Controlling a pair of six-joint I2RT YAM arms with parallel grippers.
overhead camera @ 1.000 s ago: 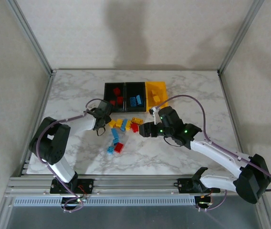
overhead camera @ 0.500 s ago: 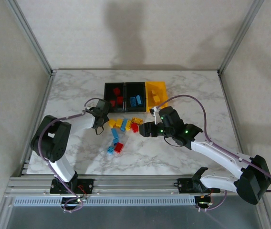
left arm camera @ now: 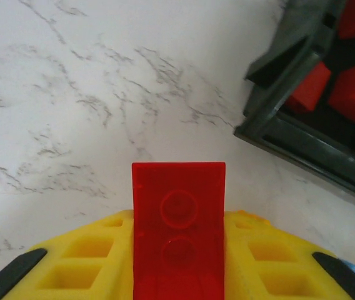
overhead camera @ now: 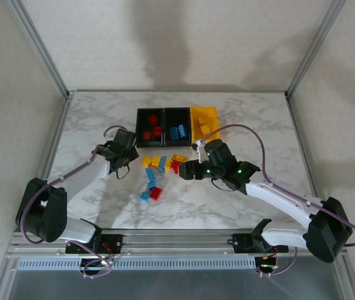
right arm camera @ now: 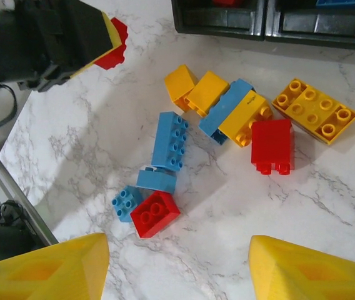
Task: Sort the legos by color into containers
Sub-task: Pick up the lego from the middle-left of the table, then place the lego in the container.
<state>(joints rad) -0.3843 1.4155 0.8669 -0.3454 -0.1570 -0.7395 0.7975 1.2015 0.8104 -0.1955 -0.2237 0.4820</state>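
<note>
My left gripper (left arm camera: 179,250) is shut on a red brick (left arm camera: 179,200), which stands up between the yellow fingers (left arm camera: 84,262) just short of the left black container (left arm camera: 302,140). From above, that gripper (overhead camera: 127,142) hangs left of this container (overhead camera: 138,128), which holds red legos. The middle black container (overhead camera: 177,111) holds blue ones and the yellow container (overhead camera: 210,115) holds yellow ones. Loose legos (overhead camera: 160,167) lie in front of the row: yellow (right arm camera: 196,90), blue (right arm camera: 170,140) and red (right arm camera: 272,145). My right gripper (right arm camera: 177,275) hovers open and empty above them, near a small red brick (right arm camera: 154,214).
The marble table (overhead camera: 90,119) has free room on the left and right. A metal frame rail (overhead camera: 165,240) runs along the near edge. A purple cable (overhead camera: 252,134) arcs over the right arm. The left gripper's black body (right arm camera: 40,37) shows in the right wrist view.
The left gripper has shut on the red brick and carried it up and left, away from the pile, with its elbow swung out left. The right gripper barely shifted.
</note>
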